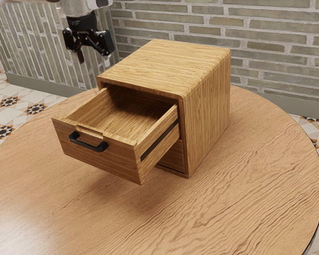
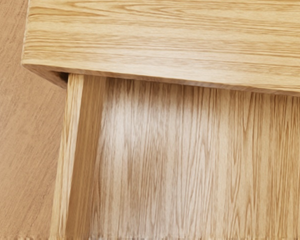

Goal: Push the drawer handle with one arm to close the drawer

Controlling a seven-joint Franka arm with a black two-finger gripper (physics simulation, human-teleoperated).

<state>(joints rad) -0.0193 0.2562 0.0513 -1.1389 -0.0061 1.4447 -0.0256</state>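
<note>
Jutting from cabinet [image 1: 165, 61]: upper drawer [image 1: 103, 160] | lower drawer [image 1: 173, 156] shut | claw [image 1: 93, 56] spread

No text, label, brand, number or sign can be read in either view. On the black hand [image 1: 93, 57], at the upper left of the exterior view, a faint pale marking can be seen, too small to be read.

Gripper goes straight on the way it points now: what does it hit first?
Probably the open drawer's floor, since the gripper points roughly down and the wrist view looks into the drawer. Depth's unclear, so the front panel could catch it first.
</note>
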